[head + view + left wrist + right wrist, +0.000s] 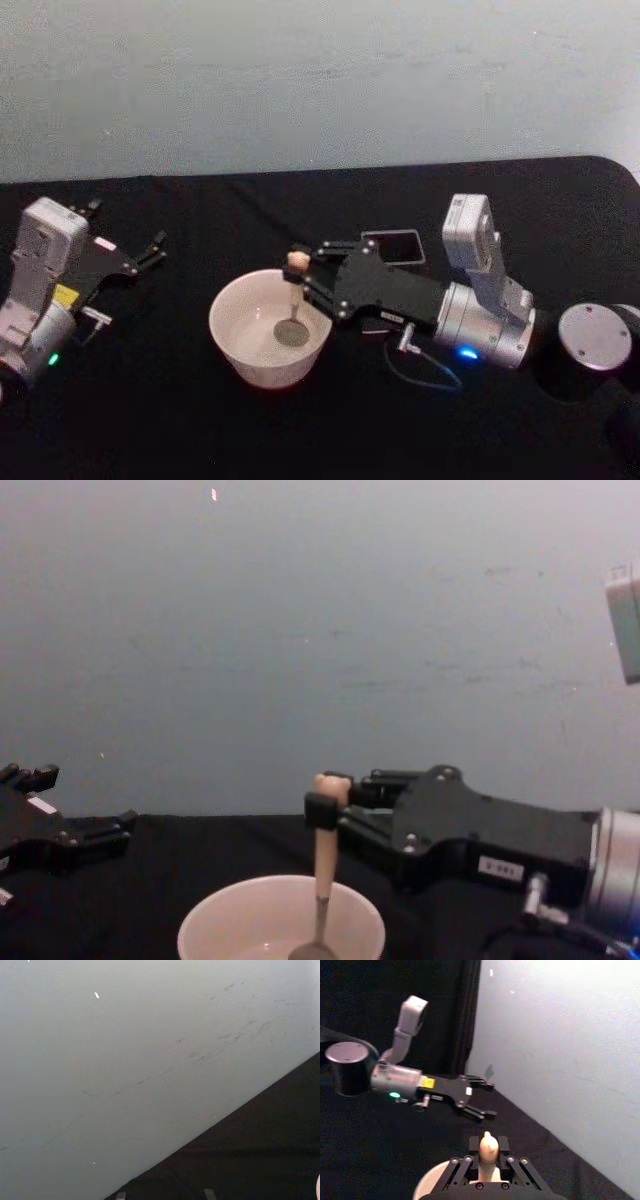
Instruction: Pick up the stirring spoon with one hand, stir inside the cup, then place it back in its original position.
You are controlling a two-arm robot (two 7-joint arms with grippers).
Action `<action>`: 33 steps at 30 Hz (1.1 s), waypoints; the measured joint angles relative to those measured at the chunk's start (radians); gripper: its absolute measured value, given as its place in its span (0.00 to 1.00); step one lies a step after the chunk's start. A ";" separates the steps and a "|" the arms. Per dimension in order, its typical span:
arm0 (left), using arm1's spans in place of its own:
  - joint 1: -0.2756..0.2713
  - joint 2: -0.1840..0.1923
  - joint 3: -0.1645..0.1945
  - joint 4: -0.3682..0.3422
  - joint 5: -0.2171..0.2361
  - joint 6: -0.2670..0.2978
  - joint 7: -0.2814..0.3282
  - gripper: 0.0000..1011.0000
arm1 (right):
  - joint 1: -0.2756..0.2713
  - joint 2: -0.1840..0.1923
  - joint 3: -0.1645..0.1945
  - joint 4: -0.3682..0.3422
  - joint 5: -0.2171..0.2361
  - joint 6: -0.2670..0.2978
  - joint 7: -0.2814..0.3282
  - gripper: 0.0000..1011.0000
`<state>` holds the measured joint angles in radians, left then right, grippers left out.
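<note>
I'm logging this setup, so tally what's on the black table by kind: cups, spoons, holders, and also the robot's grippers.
Cups: 1, the cream cup
Spoons: 1, the stirring spoon, upright in the cup
Holders: 1, the dark grey holder
Grippers: 2, the left gripper open, the right gripper shut on the spoon
Total: 5

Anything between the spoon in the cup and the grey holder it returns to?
Yes, the right gripper. The right gripper holds the stirring spoon upright in the cup; the holder sits just behind that gripper.
</note>
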<state>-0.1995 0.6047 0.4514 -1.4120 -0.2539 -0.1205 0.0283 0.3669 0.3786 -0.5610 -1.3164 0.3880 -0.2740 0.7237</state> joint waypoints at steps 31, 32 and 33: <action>0.000 0.000 0.000 0.000 0.000 0.000 0.000 0.99 | 0.088 -0.086 -0.023 0.135 -0.043 -0.030 -0.035 0.21; 0.000 0.000 0.000 0.000 0.000 0.000 0.000 0.99 | 0.087 -0.084 -0.020 0.135 -0.044 -0.029 -0.037 0.21; 0.000 0.000 0.000 0.000 0.000 0.000 0.000 0.99 | 0.086 -0.083 -0.018 0.134 -0.044 -0.028 -0.037 0.21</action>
<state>-0.1995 0.6047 0.4514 -1.4120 -0.2539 -0.1205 0.0283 0.4529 0.2959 -0.5794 -1.1819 0.3439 -0.3024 0.6867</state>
